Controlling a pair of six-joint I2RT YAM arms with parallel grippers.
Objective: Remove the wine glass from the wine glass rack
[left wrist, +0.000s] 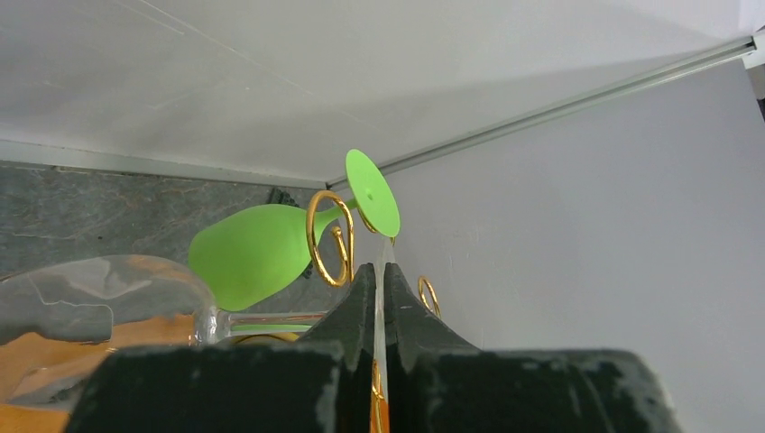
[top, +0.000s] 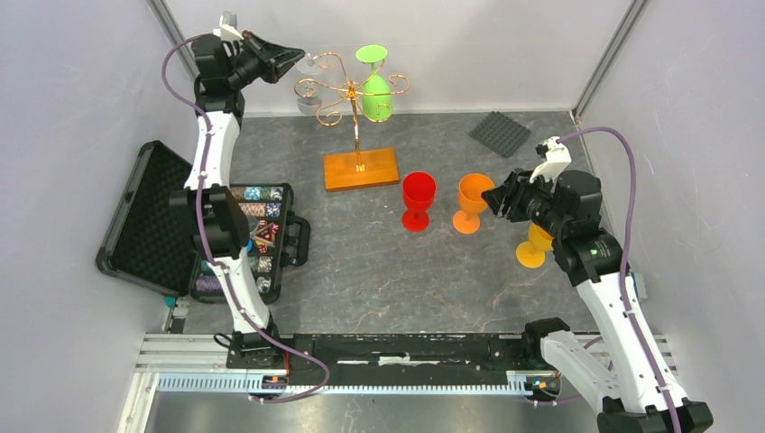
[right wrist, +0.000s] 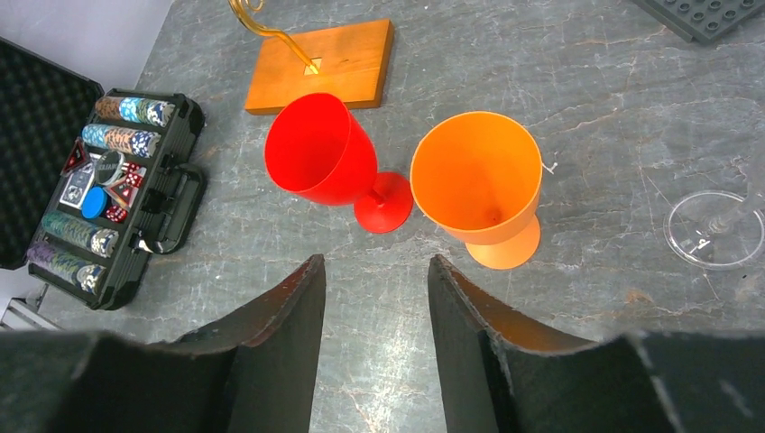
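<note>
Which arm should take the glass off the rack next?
Left. Its gripper is up at the rack, shut on the foot of the clear glass there. The right gripper is open, down by the orange glass, far from the rack.

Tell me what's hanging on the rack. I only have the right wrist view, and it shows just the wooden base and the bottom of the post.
Observer: A green wine glass hangs upside down from the wine glass rack, foot up.
Operator: Anything else up there?
Observer: Yes, a clear wine glass sits at the rack's left-side arms.
Operator: Where's the other arm?
Observer: The left end effector is raised to that clear glass, and its fingers look shut on the thin edge of the foot.
</note>
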